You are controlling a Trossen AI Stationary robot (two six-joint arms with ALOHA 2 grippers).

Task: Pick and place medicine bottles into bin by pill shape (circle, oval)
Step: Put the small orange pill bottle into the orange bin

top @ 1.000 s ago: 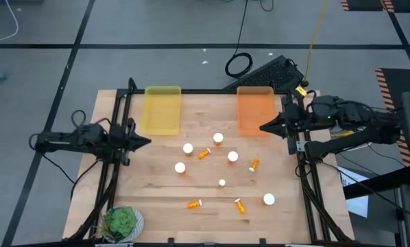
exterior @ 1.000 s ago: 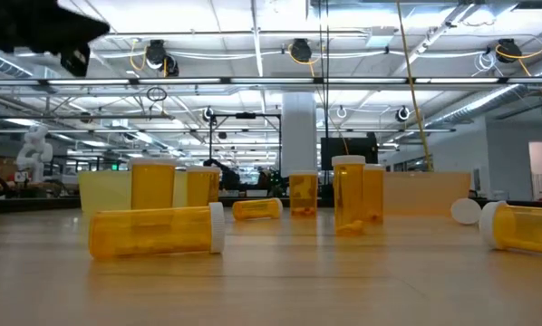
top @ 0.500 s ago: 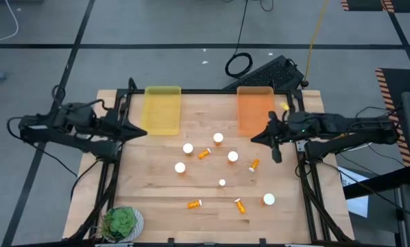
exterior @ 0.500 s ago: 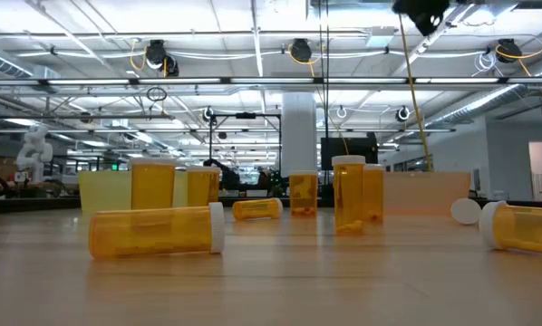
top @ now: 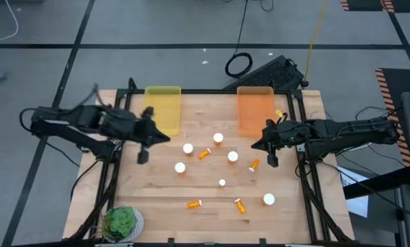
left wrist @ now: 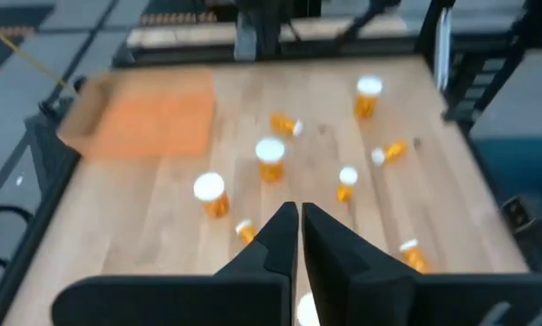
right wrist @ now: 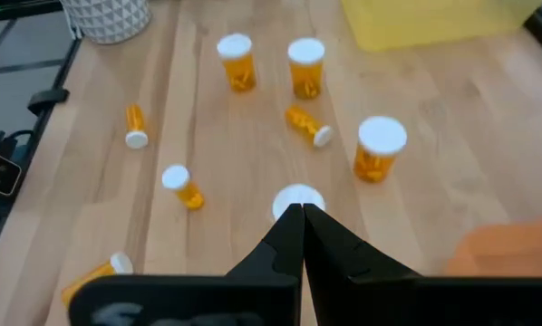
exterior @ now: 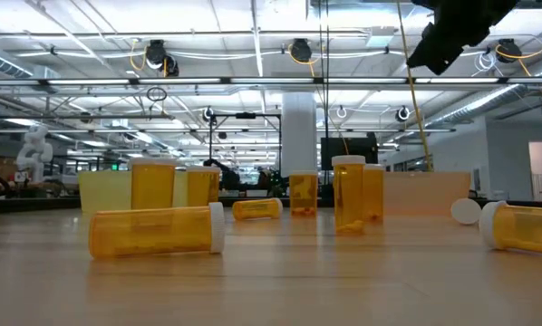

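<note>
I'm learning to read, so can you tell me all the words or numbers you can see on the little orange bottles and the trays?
No words or numbers can be read anywhere.
medicine bottles: no readable label shows.
yellow tray: plain, no writing.
orange tray: plain, no writing.

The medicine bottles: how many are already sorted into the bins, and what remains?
None looks sorted: the yellow bin and orange bin show no bottles inside. Both hands, left and right, hang shut and hold nothing. All the medicine bottles remain loose on the table.
</note>
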